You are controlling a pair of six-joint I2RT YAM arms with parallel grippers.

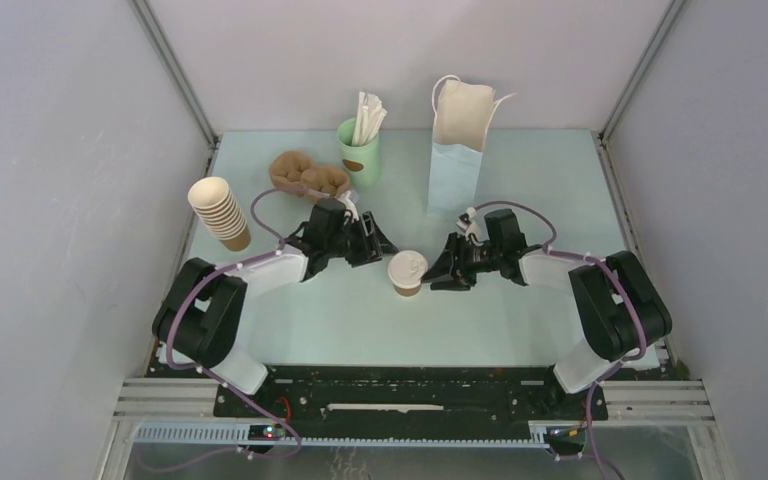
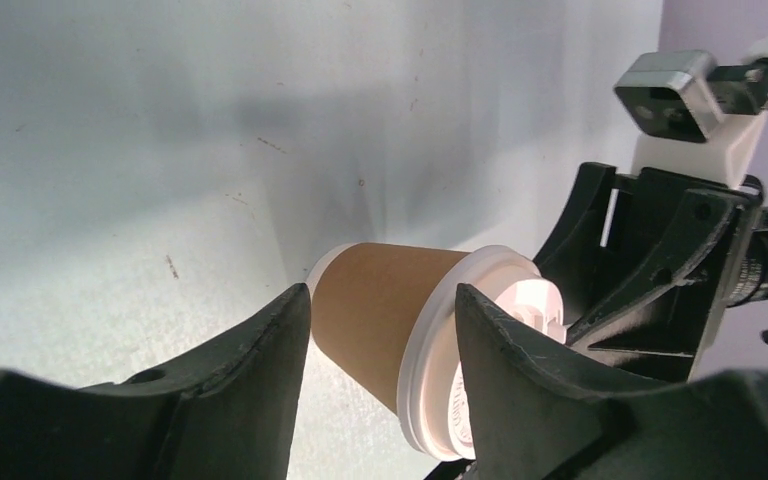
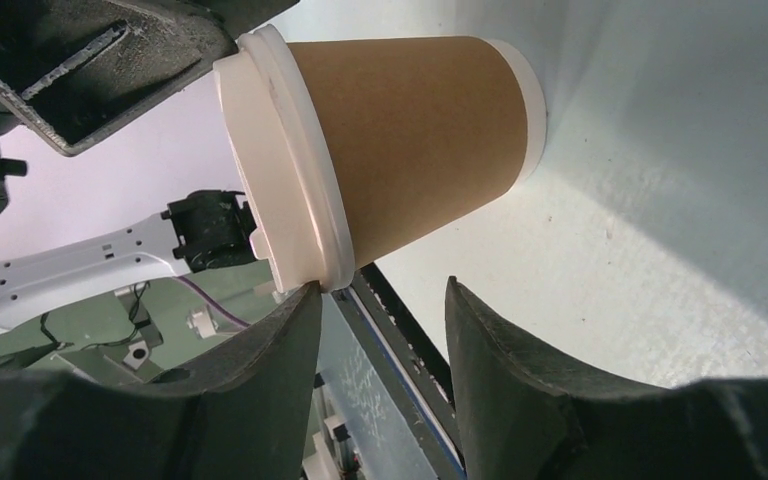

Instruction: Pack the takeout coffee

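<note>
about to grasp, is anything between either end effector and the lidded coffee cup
Nothing visible does: the takeout coffee stands between the left end effector and right end effector, both open, no object in either gap.

The top camera looks steeply down from above and behind the near edge, which lies at 6 o'clock. It sits far enough back to take in the whole surface (image 1: 360, 320). Each wrist camera sits just behind its own jaws, low and very close to the cup (image 1: 406, 272). The left one faces the right arm (image 2: 660, 260) at 3 o'clock. The right one, rolled sideways, faces the left arm (image 3: 110, 60) at 10 o'clock. All three views share the cup, and the wrist pair see it from opposite sides.
</note>
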